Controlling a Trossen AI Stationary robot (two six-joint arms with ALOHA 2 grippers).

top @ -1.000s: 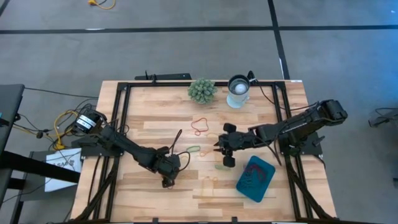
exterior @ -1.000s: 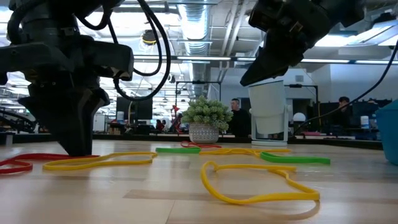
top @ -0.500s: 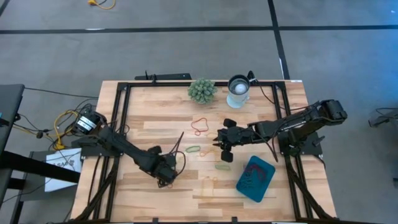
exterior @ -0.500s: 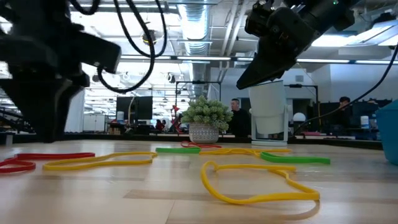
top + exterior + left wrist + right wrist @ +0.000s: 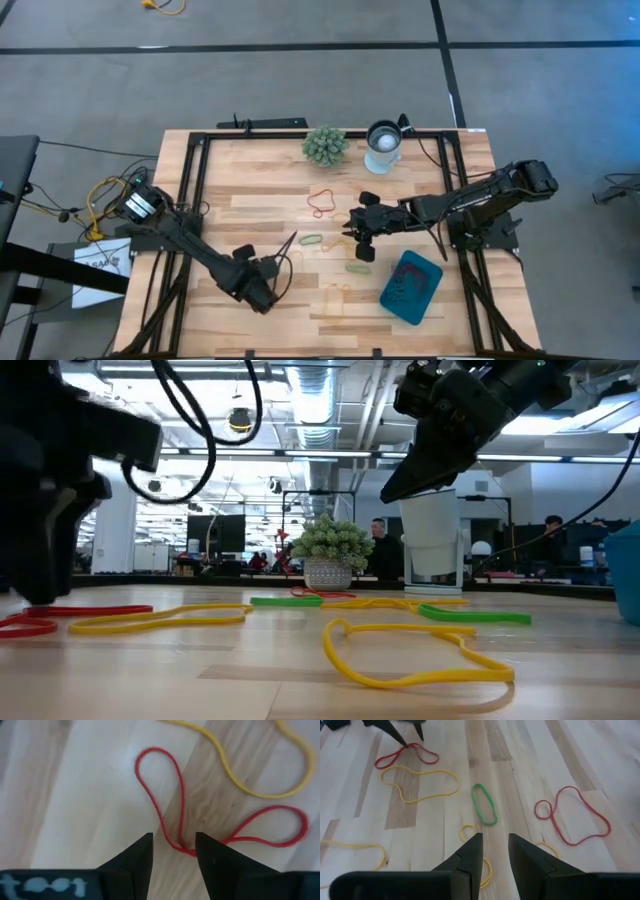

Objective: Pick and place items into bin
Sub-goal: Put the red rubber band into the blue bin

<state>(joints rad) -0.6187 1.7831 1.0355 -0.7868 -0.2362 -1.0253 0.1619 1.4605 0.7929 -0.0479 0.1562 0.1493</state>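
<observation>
the left gripper (image 5: 174,851) is hovering low over the near-left part of the wooden table (image 5: 250,200), its jaws released and spread, with a twisted red band (image 5: 172,812) lying on the boards between the two dark fingers (image 5: 140,857) and nothing in its grasp. a yellow band (image 5: 260,770) is lying just beside that red loop. in the overhead view the left gripper (image 5: 285,245) is pointing toward the middle of the table, near a green band (image 5: 311,240).

the right gripper (image 5: 495,852) is hanging above the middle of the table, its jaws standing partly apart and grasping nothing, while the green band (image 5: 484,803) is lying flat on the wood below it. a second red band (image 5: 572,815) is resting farther toward the far side, well apart from the first, and small yellow loops (image 5: 470,832) are scattered near the green one. from table height another yellow band (image 5: 415,655) is curling in the foreground.

the teal bin (image 5: 411,287) is sitting at the near-right of the table, just beside the right gripper (image 5: 350,232), with bands already lying inside it. a spiky green plant (image 5: 324,145) and a white cup (image 5: 382,147) are standing along the far edge.
</observation>
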